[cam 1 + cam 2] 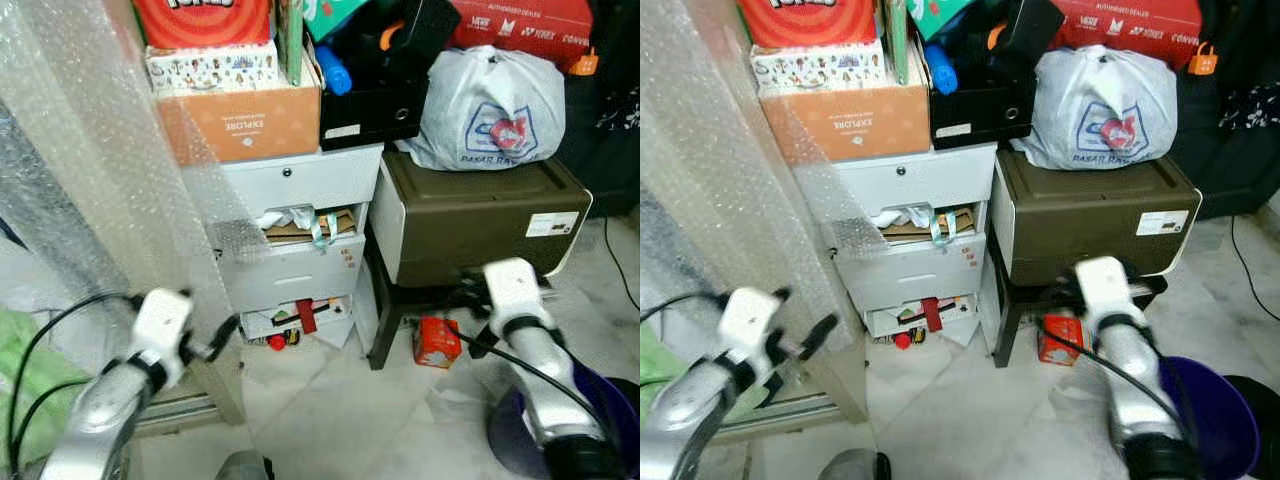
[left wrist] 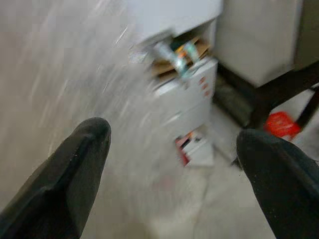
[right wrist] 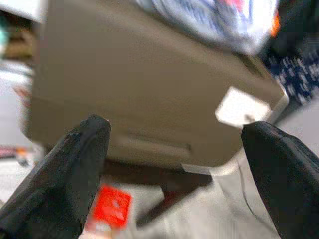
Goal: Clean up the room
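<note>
A small red box lies on the floor beside the leg of a dark stand, under a brown storage box. My right gripper is open, hovering just above and right of the red box, in front of the storage box. It also appears in the head view as the right gripper. My left gripper is open with nothing between its fingers. It is held low at the left, before a white drawer unit whose drawers hang open with paper and ribbon spilling out.
A bubble wrap sheet hangs at the left. Boxes are stacked on the drawers, and a white plastic bag sits on the storage box. A purple bin stands at the lower right. Small red items lie by the bottom drawer.
</note>
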Available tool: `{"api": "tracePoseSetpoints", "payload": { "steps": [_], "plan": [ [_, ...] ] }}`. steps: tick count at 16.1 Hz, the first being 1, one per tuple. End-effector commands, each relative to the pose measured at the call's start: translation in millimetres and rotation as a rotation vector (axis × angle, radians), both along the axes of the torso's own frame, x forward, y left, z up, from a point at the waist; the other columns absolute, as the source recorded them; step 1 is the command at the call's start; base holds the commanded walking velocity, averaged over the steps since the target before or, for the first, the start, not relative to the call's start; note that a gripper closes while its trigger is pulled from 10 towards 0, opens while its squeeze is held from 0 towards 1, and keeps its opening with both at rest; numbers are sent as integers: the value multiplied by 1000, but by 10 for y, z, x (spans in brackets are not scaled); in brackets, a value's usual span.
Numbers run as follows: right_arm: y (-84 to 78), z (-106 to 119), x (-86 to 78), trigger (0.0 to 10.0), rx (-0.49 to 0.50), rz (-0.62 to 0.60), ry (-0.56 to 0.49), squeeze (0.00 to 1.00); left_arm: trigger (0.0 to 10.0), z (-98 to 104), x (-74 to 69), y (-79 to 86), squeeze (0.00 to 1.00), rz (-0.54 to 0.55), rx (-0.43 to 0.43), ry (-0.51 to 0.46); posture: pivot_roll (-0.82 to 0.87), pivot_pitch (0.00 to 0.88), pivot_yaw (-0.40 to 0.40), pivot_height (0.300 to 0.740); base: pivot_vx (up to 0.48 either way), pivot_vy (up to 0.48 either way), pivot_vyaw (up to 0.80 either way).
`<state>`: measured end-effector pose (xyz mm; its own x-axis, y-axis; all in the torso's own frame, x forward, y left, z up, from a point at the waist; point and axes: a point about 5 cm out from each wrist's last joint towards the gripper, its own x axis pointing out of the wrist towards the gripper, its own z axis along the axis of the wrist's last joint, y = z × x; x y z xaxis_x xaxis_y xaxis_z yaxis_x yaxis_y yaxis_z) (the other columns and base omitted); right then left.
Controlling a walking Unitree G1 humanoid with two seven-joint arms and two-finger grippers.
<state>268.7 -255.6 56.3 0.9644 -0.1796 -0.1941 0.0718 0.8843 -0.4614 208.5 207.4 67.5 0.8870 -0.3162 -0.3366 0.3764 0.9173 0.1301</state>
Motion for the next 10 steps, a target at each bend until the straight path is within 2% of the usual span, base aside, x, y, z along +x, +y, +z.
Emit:
{"api": "tracePoseSetpoints", "payload": {
  "steps": [1,3,4,6,7,8,9,10],
  "plan": [
    [-115,-76,-32,10000,-13,-49,39,0,10000,-91,-46,117,0,73,27,22,56,0,-28,740,0,0,0],
    [-252,-244,-141,10000,-21,-95,116,0,10000,-280,-150,328,0,215,28,86,59,0,-32,740,0,0,0],
    [-295,-310,-190,10000,-27,-108,149,0,10000,-350,-207,398,0,251,23,121,61,0,-35,740,0,0,0],
    [-347,-536,-331,10000,18,-154,260,0,10000,-579,-386,520,0,274,118,223,61,0,-34,740,0,0,0],
    [-353,-556,-343,10000,25,-161,267,0,10000,-603,-398,529,0,276,133,234,61,0,-34,740,0,0,0],
    [-286,-814,-479,10000,149,-197,422,0,10000,-811,-455,648,0,394,263,318,66,0,-37,740,0,0,0],
    [-211,-948,-563,10000,245,-216,503,0,10000,-952,-476,705,0,504,271,379,66,0,-40,740,0,0,0],
    [-177,-996,-597,10000,263,-213,534,0,10000,-1008,-476,710,0,541,259,398,62,0,-40,740,0,0,0]
  ]
}}
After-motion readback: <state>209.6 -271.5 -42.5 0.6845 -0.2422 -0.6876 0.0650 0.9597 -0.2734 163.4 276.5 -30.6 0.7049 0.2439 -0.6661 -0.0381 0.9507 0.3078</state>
